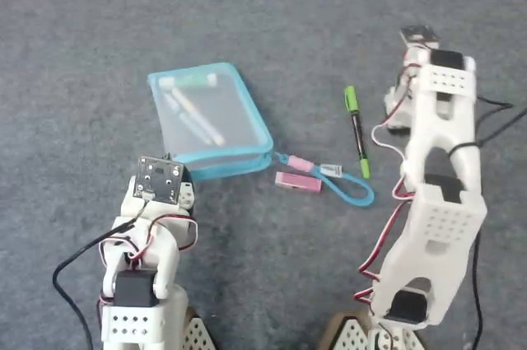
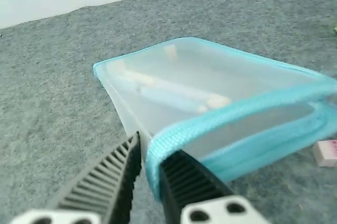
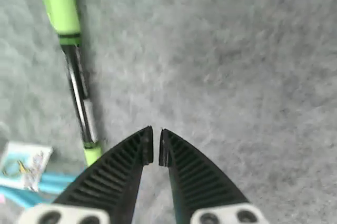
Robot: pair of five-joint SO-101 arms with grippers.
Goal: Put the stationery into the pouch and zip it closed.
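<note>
Turquoise edging of the pouch (image 2: 247,109) is sitting pinched between the ribbed fingers of the left gripper (image 2: 150,155) at the near corner, and markers (image 1: 193,115) are lying inside. The right gripper (image 3: 156,142) is hovering over the grey carpet (image 1: 74,53) just beside the green pen (image 3: 79,87), its fingers almost pressed together and gripping nothing. Picking the pen up well is probably calling for spreading those fingers first and straddling the barrel crosswise near its middle. The high view is showing the pen lying well apart from the pouch and a pink eraser (image 1: 298,181) just beside the strap (image 1: 350,189). The left wrist view is revealing the pinch itself.
</note>
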